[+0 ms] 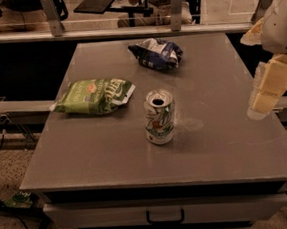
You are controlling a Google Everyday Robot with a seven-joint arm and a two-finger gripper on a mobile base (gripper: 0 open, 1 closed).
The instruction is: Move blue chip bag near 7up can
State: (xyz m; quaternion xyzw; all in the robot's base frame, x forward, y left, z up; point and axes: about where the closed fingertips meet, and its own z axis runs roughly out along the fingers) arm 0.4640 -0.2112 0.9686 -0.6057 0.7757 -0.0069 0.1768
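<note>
The blue chip bag (156,53), a small crumpled dark blue foil bag with white patches, lies at the far middle of the grey table (87,156). The 7up can (159,116) stands upright near the table's middle, well in front of the bag. My gripper (268,91) hangs at the right edge of the view, over the table's right side, to the right of the can and away from the bag. It holds nothing that I can see.
A larger flat green chip bag (94,95) lies on the left side of the table, left of the can. A drawer with a handle (165,217) sits under the front edge. A rail and chairs stand behind the table.
</note>
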